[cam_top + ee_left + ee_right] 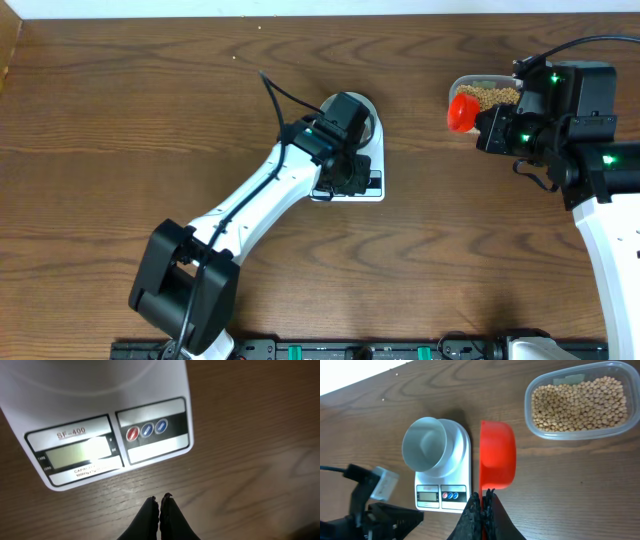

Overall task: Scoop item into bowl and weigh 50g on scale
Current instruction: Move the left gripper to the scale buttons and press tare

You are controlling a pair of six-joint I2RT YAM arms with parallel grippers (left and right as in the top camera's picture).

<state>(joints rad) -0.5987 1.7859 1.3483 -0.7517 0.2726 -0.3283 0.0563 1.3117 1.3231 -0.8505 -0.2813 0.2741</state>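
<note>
**A:** Where are the beans [580, 402]?

**B:** All the ones I can see are in the clear tub [528, 402], at the far right of the bench [120, 120]. The bowl [423, 444] stands upright on the back part of the scale [442, 494], near the middle of the bench and well apart from the tub.

**A:** And the right gripper [482, 500]?

**B:** Its fingers are closed tight on the handle of a red scoop [496, 455]. From overhead the scoop sits at the tub's left end, over its edge. It is held high above the bench, clear of the tub. From the wrist camera its cup lies between the scale and the tub.

**A:** The left gripper [160, 502]?

**B:** Its fingertips are pressed together with nothing between them. It hangs over bare bench just in front of the scale's front edge, pointing towards the panel. The arm reaches across from the near left, and from overhead it hides most of the bowl.

**A:** Can you read the scale?

**B:** The wrist view shows the grey display on the left of the panel and one red and two blue buttons on the right. Glare washes the display out, so I can make out no figure.
</note>
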